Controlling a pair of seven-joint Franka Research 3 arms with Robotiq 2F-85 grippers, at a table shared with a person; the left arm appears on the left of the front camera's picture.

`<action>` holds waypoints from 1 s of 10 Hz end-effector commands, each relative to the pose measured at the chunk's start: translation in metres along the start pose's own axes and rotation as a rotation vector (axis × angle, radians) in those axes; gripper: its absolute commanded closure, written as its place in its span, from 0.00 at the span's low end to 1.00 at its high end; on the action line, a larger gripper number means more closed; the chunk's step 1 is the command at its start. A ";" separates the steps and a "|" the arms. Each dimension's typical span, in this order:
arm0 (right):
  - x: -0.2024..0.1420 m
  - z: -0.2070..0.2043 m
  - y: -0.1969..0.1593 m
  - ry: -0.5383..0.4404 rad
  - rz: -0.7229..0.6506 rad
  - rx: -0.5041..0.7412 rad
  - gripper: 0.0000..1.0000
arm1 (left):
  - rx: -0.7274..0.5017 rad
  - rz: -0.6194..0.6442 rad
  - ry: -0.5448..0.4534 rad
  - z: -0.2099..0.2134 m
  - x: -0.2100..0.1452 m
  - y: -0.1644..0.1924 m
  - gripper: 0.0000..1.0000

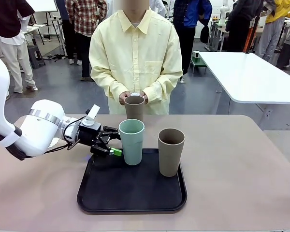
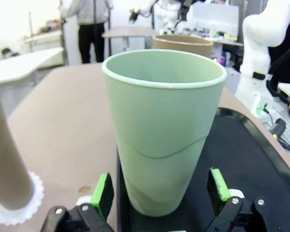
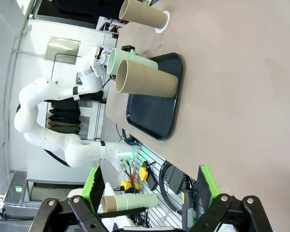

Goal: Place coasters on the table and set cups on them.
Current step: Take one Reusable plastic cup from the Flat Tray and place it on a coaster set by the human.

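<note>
One taupe cup (image 1: 134,107) stands on a coaster (image 2: 18,205) on the bench (image 1: 232,179), beyond the black tray (image 1: 130,195). The mint cup (image 1: 131,141) and second taupe cup (image 1: 170,151) wait on the tray, and their coasters look not yet laid. The left pincer (image 1: 113,143) spreads wide around the mint cup without gripping it. The right pincer (image 3: 150,183) is wide open and empty.

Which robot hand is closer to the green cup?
Left. The left gripper has open fingers either side of the green cup; the right gripper hangs far away, open.
</note>
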State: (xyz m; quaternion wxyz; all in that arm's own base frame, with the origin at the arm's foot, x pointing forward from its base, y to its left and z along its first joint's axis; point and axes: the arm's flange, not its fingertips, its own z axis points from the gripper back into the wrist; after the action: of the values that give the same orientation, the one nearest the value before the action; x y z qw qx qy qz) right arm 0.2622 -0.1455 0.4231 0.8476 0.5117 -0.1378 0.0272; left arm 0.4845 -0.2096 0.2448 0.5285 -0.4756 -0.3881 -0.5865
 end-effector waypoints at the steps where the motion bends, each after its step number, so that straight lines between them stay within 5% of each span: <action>1: 0.002 0.000 -0.001 -0.011 0.010 0.018 0.00 | -0.018 -0.006 -0.010 -0.010 0.001 0.006 0.00; 10: 0.002 0.000 -0.001 -0.011 0.010 0.018 0.00 | -0.064 -0.034 -0.012 -0.046 0.003 0.013 0.00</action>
State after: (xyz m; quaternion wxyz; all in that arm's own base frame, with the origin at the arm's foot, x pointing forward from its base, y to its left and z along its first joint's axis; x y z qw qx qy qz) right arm 0.2622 -0.1455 0.4231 0.8476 0.5117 -0.1378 0.0272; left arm 0.4874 -0.2485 0.2368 0.5051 -0.4906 -0.3770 -0.6017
